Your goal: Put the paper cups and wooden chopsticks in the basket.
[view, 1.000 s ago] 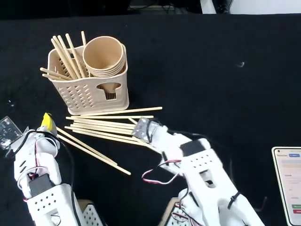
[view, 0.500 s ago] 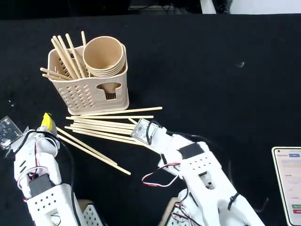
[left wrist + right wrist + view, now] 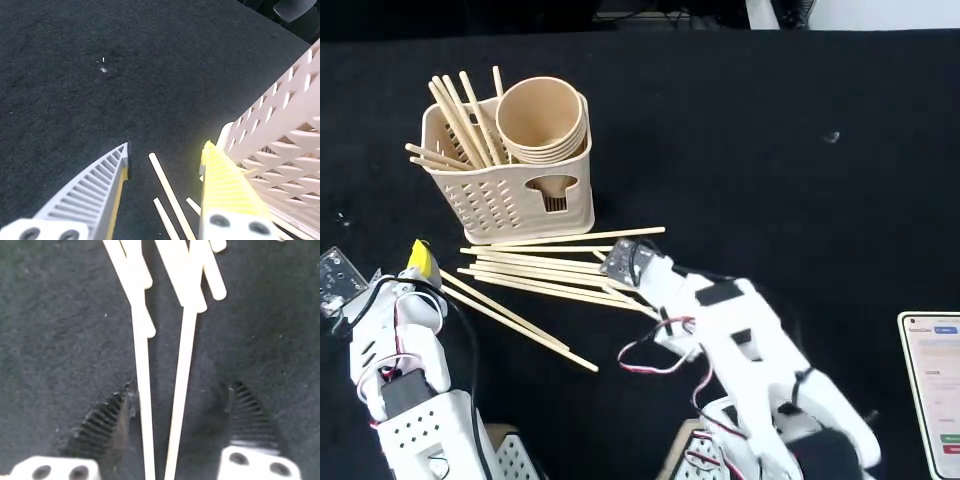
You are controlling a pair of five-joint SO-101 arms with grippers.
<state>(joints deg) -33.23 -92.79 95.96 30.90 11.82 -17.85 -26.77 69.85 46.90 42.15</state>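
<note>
High view: the stack of paper cups (image 3: 542, 118) stands upright in the basket (image 3: 520, 200), on the side nearer the right arm. A bunch of wooden chopsticks (image 3: 460, 115) leans out over the rim on the basket's other side. More loose chopsticks (image 3: 545, 265) lie flat on the black table (image 3: 770, 150) just in front of the basket, most of them in a rough bundle running crosswise. Two longer ones slant away from the bundle toward the arms' bases. The right gripper (image 3: 620, 268) sits low over the end of that bundle. In the right wrist view its fingers stand spread apart (image 3: 177, 390), with two chopsticks (image 3: 182, 365) running through the gap between them and nothing gripped. The left gripper (image 3: 420, 258) rests close beside the bundle's left end, near the basket's front corner, its yellow tip pointing toward the basket. In the left wrist view its fingers are likewise parted (image 3: 166, 147) and empty, with a few chopstick ends (image 3: 167, 187) lying on the cloth between them. The basket's perforated wall (image 3: 280, 130) is just beside the yellow finger (image 3: 225, 185). A phone (image 3: 932, 390) lies at the table's edge beyond the right arm.
</note>
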